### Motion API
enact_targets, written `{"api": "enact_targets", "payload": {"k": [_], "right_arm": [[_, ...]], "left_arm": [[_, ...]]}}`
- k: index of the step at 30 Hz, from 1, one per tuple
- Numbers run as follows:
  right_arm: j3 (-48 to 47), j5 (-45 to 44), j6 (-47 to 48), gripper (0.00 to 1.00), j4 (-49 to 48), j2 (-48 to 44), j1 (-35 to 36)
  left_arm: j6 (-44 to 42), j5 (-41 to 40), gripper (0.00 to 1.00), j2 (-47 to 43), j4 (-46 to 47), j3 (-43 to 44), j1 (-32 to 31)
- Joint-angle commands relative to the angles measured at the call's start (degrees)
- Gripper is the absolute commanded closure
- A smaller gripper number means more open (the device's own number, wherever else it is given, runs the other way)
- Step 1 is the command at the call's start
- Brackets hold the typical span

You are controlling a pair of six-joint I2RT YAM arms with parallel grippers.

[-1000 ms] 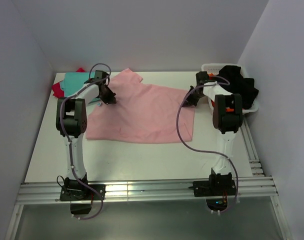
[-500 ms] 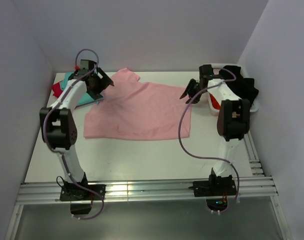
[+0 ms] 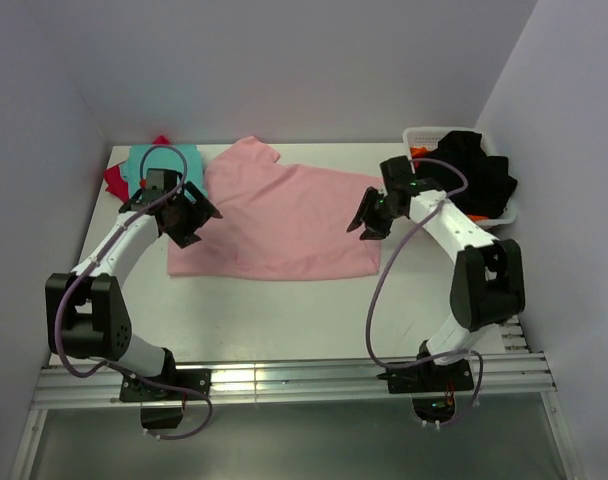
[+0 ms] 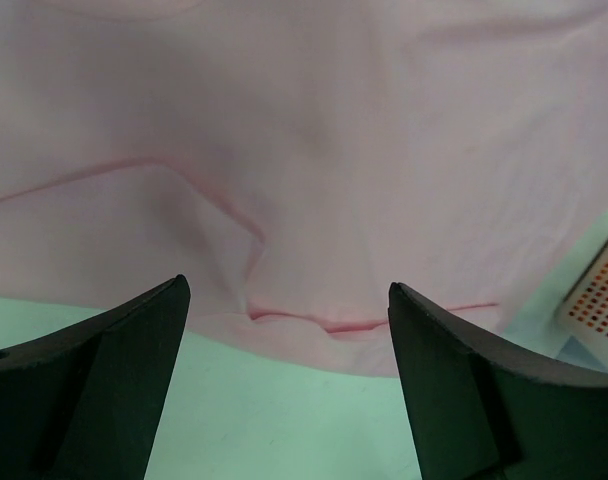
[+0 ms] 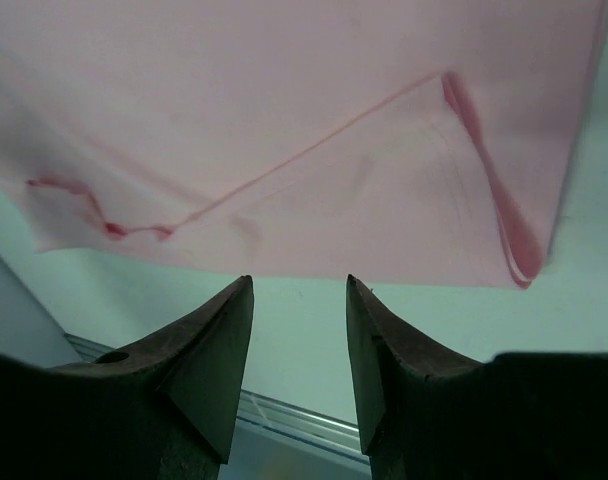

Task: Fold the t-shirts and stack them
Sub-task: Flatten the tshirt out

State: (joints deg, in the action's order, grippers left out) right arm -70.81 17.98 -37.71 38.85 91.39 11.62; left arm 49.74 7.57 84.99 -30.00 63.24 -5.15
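Lying spread out across the middle of the white table (image 3: 284, 310) is the light pink t-shirt (image 3: 284, 215), plain soft cloth. It is mostly flat, with one short sleeve pointing toward the far wall. Its long near edge runs roughly straight from left to right.

The left gripper (image 3: 189, 212) hangs at the shirt's left edge with its jaws spread wide and nothing between them. In the left wrist view, the left gripper's dark fingers (image 4: 104, 370) frame the pink hem, which has a small ripple and a diagonal crease. Pale table shows below it.

The right gripper (image 3: 367, 220) sits at the shirt's right edge. Its jaws are parted by a narrower gap and are also released, holding nothing. In the right wrist view, its fingers (image 5: 204, 350) point at a turned-over corner of the cloth. A darker pink stitched seam runs along that corner's edge.

In the far left corner lies a teal t-shirt (image 3: 164, 158), just beside the pink sleeve. A red t-shirt (image 3: 116, 180) peeks out from its left side.

A white basket (image 3: 424, 135) stands at the far right of the table, holding dark clothing (image 3: 479, 170).
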Motion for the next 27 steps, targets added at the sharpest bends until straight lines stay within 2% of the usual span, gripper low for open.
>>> {"api": "enact_targets", "payload": {"k": [1,15,21,27], "right_arm": [[-1.2,-3.1,-1.6,0.51,0.4,4.1,3.2],[-10.3,-9.2,-2.0,0.53,1.9,19.0,7.6],[-16.3,-14.3,-0.7,0.53,6.1,22.4,7.5],[-17.0,-19.4,-1.2,0.54,9.8,22.1,7.5]], "left_arm": [[-1.8,1.8,0.14,-0.9,2.0,-1.5,0.1],[-5.6,3.8,0.16,-6.9,-0.5,-5.8,0.1],[-7.1,4.8,0.16,-7.7,-0.9,-6.4,0.1],[-8.2,5.4,0.17,-7.8,-1.4,-6.3,0.2]]}}
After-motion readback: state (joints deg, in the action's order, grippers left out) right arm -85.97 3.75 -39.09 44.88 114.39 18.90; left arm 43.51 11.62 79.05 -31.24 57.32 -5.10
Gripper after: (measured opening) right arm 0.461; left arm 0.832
